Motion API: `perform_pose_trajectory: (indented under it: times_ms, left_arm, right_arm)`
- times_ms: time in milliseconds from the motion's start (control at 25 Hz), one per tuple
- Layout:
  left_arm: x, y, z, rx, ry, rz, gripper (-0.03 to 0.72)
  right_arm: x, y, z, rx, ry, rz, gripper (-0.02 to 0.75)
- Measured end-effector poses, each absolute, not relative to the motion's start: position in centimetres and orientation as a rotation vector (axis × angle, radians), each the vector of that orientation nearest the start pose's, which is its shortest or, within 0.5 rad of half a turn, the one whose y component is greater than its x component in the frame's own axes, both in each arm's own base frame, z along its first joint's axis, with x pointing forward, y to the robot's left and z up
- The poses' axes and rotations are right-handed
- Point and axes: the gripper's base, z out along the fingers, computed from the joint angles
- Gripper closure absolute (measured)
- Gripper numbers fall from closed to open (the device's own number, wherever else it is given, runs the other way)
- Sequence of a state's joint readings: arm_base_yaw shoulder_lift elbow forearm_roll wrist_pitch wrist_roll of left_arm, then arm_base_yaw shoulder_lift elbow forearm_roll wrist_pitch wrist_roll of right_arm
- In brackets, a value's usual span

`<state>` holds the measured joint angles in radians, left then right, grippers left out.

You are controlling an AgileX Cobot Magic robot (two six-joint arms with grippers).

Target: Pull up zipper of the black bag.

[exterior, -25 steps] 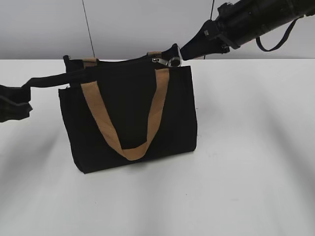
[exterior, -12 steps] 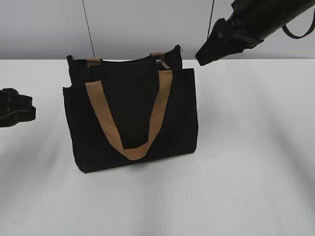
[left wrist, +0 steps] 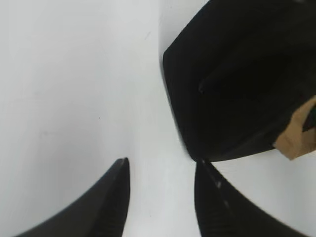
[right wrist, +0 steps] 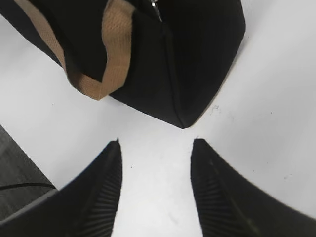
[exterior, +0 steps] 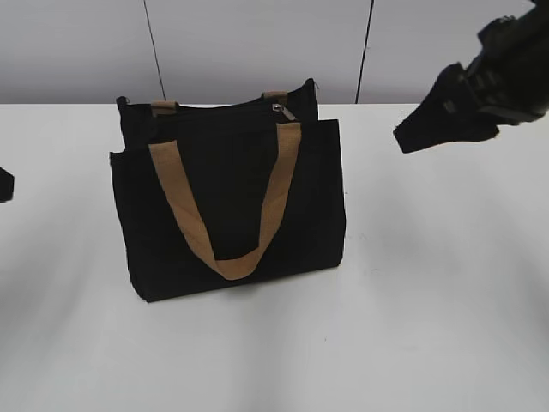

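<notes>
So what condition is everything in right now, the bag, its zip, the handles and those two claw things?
Rectangular black fabric bag: upright on the white table, untouched.
Small silver zipper pull: at the right end of the top edge, hanging free.
Tan webbing front handle: drooping flat against the bag.
Left tool: open, empty, beside the bag.
Right tool: open, empty, clear of the bag.

Matt black cloth bag, tan woven webbing handle, shiny metal zipper, smooth white surface.
</notes>
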<state>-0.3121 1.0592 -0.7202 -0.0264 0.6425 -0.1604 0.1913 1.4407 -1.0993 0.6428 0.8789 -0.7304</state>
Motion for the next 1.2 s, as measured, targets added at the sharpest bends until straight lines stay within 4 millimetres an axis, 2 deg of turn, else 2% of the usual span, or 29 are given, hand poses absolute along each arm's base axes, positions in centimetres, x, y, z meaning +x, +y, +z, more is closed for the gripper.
perform_pose_trajectory:
  times_ms: [280,520,600,760,960,1200]
  left_arm:
    - [15.8,-5.3,30.1,0.167,2.395,-0.251,0.36]
    - [13.2,-4.4,31.2,0.166,2.34,-0.265,0.36]
    - [12.3,-4.1,30.8,0.167,2.333,-0.267,0.36]
    - [9.9,-3.3,29.7,0.177,2.332,-0.244,0.36]
    - [6.6,-1.9,30.1,0.178,2.252,-0.225,0.36]
    - [3.4,-0.8,30.0,0.198,2.163,-0.209,0.36]
  right_arm:
    - [20.8,7.7,30.9,-0.62,2.317,0.49,0.379]
    - [14.8,5.8,30.6,-0.531,2.255,0.406,0.379]
    - [12.6,5.3,30.8,-0.507,2.2,0.389,0.379]
    - [9.8,4.6,30.4,-0.471,2.149,0.383,0.379]
    - [6.7,3.6,29.7,-0.379,2.152,0.365,0.379]
    - [2.9,1.8,29.1,-0.325,2.177,0.228,0.379]
